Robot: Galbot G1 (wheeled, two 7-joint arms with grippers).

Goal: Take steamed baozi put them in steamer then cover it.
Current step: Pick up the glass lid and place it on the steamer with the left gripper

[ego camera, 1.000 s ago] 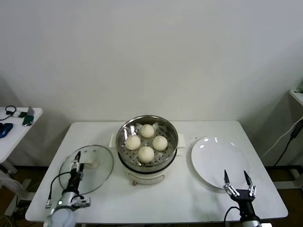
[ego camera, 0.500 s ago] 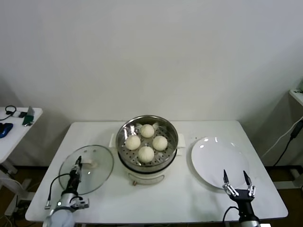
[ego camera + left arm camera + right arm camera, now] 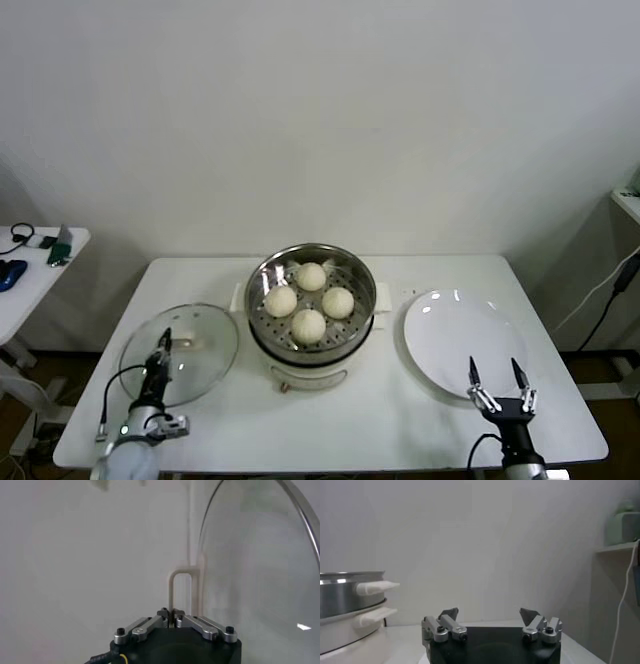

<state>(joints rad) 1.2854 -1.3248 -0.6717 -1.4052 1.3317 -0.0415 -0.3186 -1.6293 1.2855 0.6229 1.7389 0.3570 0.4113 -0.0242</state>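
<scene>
The left hand (image 3: pixel 165 343) has clenched on the cover's (image 3: pixel 180 350) handle (image 3: pixel 182 587), and the cover has shifted slightly on the bench (image 3: pixel 400 420). Beside it, the steamer (image 3: pixel 312 305) holds four steamed baozi (image 3: pixel 309 325). The right hand (image 3: pixel 495 380) hovers released by the plate (image 3: pixel 460 340).
</scene>
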